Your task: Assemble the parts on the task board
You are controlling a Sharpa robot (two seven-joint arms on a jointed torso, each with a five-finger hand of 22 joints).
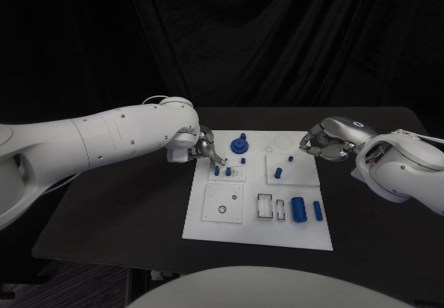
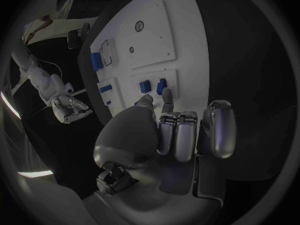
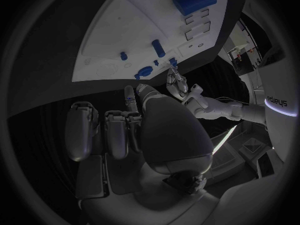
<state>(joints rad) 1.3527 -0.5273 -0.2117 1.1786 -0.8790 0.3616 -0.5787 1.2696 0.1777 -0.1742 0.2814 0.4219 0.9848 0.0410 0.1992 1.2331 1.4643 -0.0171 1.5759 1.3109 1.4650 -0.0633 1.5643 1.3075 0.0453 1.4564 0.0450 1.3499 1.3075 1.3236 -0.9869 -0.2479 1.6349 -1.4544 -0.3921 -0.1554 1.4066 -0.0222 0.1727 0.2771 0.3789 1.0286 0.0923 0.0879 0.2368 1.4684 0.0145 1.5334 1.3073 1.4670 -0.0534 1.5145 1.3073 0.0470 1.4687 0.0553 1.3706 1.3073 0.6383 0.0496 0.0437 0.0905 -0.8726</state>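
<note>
I see the white board (image 1: pixel 259 221) lying in the middle of the black table (image 1: pixel 120 212), with blue parts spread over it. Near the board's far edge stands a round blue knob (image 1: pixel 240 145); just nearer than it, by the board's left edge, 2 short blue pegs (image 1: pixel 222 171) stand upright side by side. Toward the right edge, 2 smaller blue pegs (image 1: pixel 278 172) stand in a raised square plate. Close to the near right corner lie a thick blue cylinder (image 1: pixel 298 208) and a thinner blue pin (image 1: pixel 317 210), next to 2 rectangular slots (image 1: pixel 265 206). A square plate with a small ring (image 1: pixel 223 208) sits toward the near left corner.

My left hand (image 1: pixel 202 149) is over the board's far left corner, fingertips (image 2: pixel 167 96) reaching down at the 2 short pegs; they do not grip one, but I cannot tell whether they touch one. My right hand (image 1: pixel 326 142) hovers just off the board's far right corner, fingers curled inward with nothing in them
</note>
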